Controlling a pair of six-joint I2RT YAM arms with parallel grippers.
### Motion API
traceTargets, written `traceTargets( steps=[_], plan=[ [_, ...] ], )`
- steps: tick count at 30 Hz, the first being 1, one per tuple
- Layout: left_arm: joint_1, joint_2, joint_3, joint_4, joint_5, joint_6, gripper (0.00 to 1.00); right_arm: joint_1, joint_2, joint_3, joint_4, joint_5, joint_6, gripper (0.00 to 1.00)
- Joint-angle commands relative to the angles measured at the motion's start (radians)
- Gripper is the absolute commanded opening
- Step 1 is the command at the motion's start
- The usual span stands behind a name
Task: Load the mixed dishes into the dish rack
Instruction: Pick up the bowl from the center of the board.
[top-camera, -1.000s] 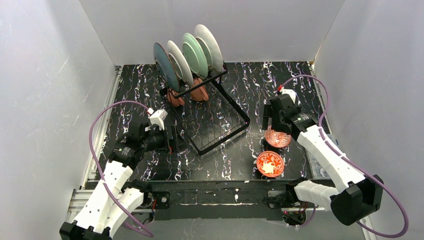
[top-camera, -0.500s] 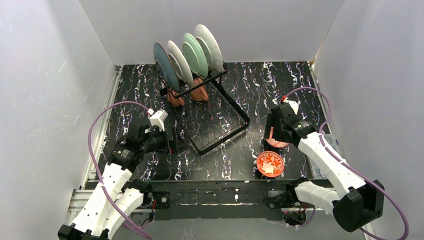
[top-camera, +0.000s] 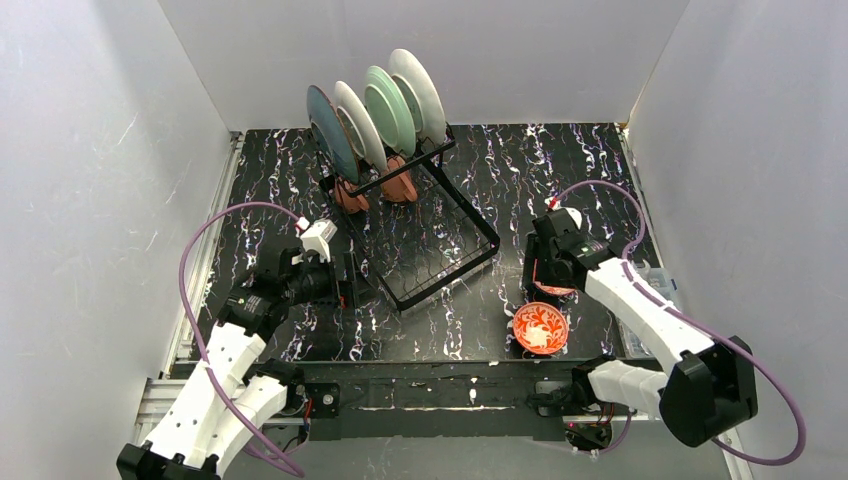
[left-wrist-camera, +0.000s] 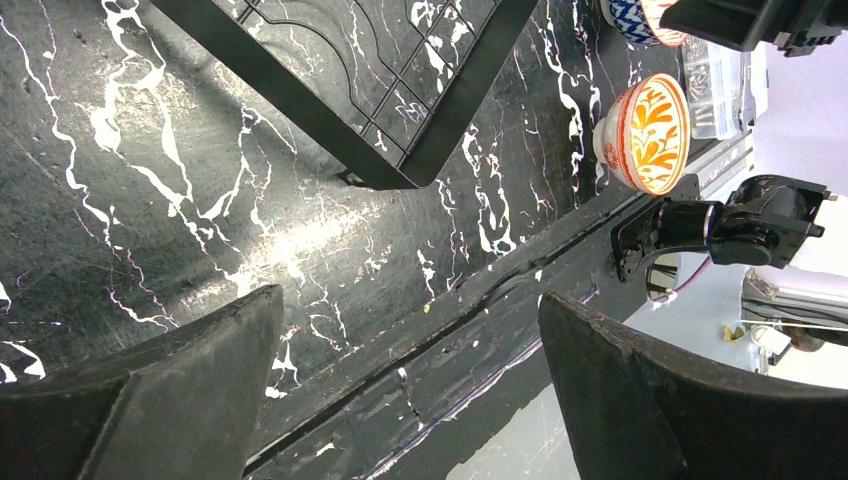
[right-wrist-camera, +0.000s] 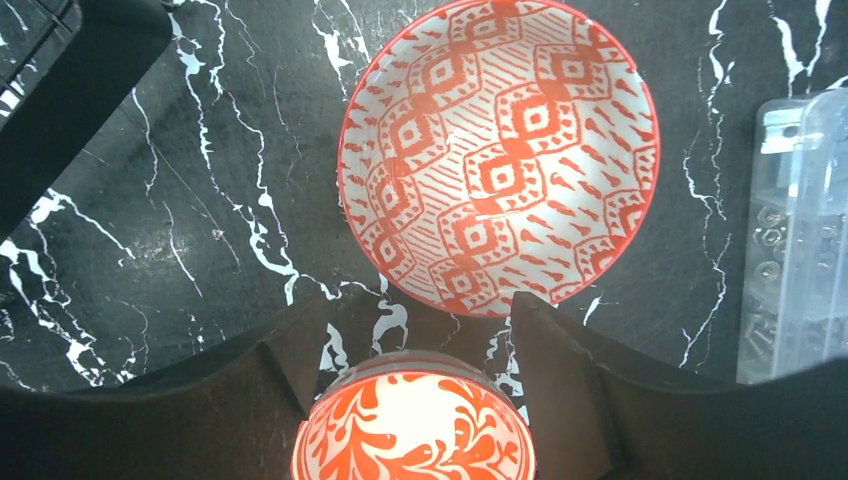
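I had my right claw hanging low over the geometric bowl, jaws partway apart and gripping nothing, tips flanking its near rim. What worried me was the floral bowl. It sat just beside the first one, showing in the gap between the fingers. A pinch landing slightly short could have caught the wrong rim or knocked the two glazed bowls together. A thin bite on a slick rim might also have let the bowl tilt out on the lift. A clear plastic box holding small metal hardware lay near on the other side.

Both bowls stood on the bench, to the right of the dish rack. The rack held four plates upright in its slots, with two terracotta mugs beneath them. My left claw gaped wide with nothing in it, beside the rack's near corner. I judged it could crowd a carry toward that side.
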Motion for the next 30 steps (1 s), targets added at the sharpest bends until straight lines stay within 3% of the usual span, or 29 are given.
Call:
traceTargets(
  steps=[1, 24, 30],
  plan=[
    [-0.004, 0.004, -0.011, -0.016, 0.001, 0.008, 0.98, -0.006, 0.047, -0.002, 0.059, -0.018, -0.028, 0.74],
    [-0.003, 0.055, -0.007, -0.021, -0.005, 0.007, 0.98, 0.005, 0.257, 0.031, 0.158, -0.005, -0.091, 0.45],
    [-0.005, 0.066, -0.006, -0.024, -0.009, 0.009, 0.98, 0.029, 0.300, 0.058, 0.165, 0.029, -0.090, 0.27]
  ],
)
